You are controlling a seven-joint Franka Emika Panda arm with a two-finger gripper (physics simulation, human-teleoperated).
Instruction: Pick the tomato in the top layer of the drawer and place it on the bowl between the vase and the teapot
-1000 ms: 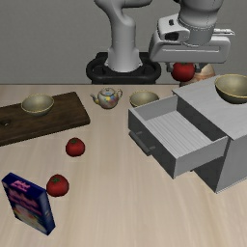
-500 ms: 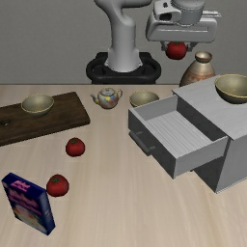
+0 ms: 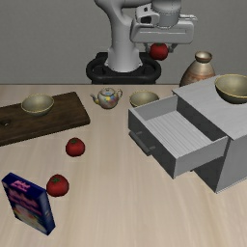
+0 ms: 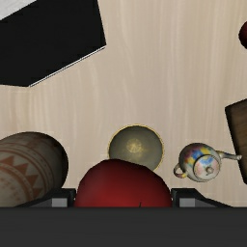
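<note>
My gripper hangs high above the back of the table, shut on a red tomato. In the wrist view the tomato sits between my fingertips, and below it lies the empty tan bowl, flanked by the brown vase and the patterned teapot. In the exterior view that bowl stands between the teapot and the vase. The grey drawer unit has its top drawer pulled open, with nothing in it.
Two more tomatoes lie on the table at the exterior view's left. A dark cutting board carries a bowl. Another bowl sits on the cabinet top. A blue box lies near the front.
My gripper has carried the tomato upward and toward the exterior view's left, from beside the vase to above the bowl between teapot and vase.
</note>
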